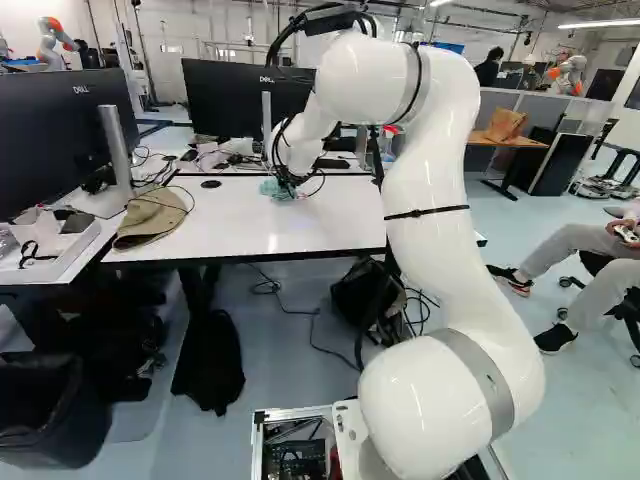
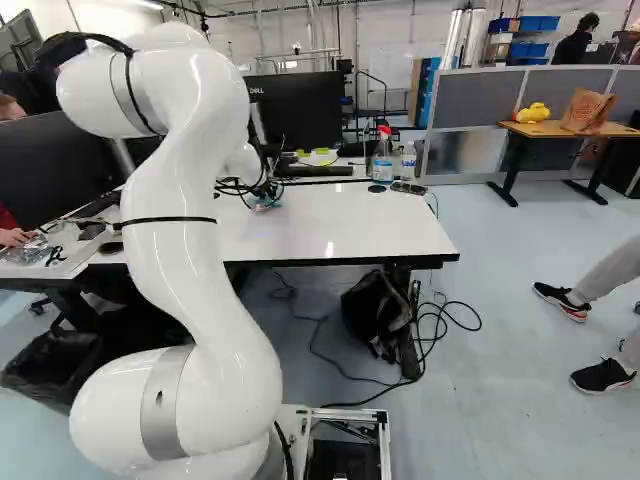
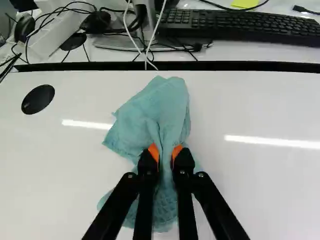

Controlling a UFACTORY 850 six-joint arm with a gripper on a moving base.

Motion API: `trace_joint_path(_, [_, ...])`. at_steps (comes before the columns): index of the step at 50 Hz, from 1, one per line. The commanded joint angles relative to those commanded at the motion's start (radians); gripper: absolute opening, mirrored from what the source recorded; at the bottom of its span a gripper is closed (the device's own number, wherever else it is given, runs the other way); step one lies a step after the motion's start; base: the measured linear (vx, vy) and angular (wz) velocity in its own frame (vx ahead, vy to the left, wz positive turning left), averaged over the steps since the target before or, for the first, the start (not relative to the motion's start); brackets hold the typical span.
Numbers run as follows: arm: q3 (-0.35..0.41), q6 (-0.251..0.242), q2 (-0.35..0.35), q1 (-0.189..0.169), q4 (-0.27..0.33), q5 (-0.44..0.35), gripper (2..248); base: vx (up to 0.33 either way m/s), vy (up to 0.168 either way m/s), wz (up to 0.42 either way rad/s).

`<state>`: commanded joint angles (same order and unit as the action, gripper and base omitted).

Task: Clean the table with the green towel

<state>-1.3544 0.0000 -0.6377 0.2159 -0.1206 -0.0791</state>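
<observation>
In the left base view my gripper (image 1: 290, 182) is low over the white table (image 1: 340, 215), at the green towel (image 1: 272, 188). The wrist view shows the gripper (image 3: 166, 152) shut on the towel (image 3: 160, 112), whose cloth is pinched and bunched between both orange pads. Part of the towel spreads out flat ahead of the fingers and part lies beneath them, on the white tabletop (image 3: 255, 110). The fingers cover some of its middle.
A round black disc (image 3: 38, 99) lies on the table beside the towel. Beyond the table's far edge are a keyboard (image 3: 240, 25) and cables. A tan cap (image 1: 150, 218) rests at the table's left in the left base view; a spray bottle (image 2: 382, 158) stands at the back.
</observation>
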Motion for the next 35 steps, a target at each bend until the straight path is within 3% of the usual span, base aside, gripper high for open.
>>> trace_joint_path(16, [-0.014, 0.000, -0.010, -0.041, 0.000, 0.000, 47, 0.000, 0.000, 0.000])
trace_joint_path(35, [-0.110, 0.000, -0.079, -0.061, 0.000, 0.000, 47, 0.000, 0.000, 0.000])
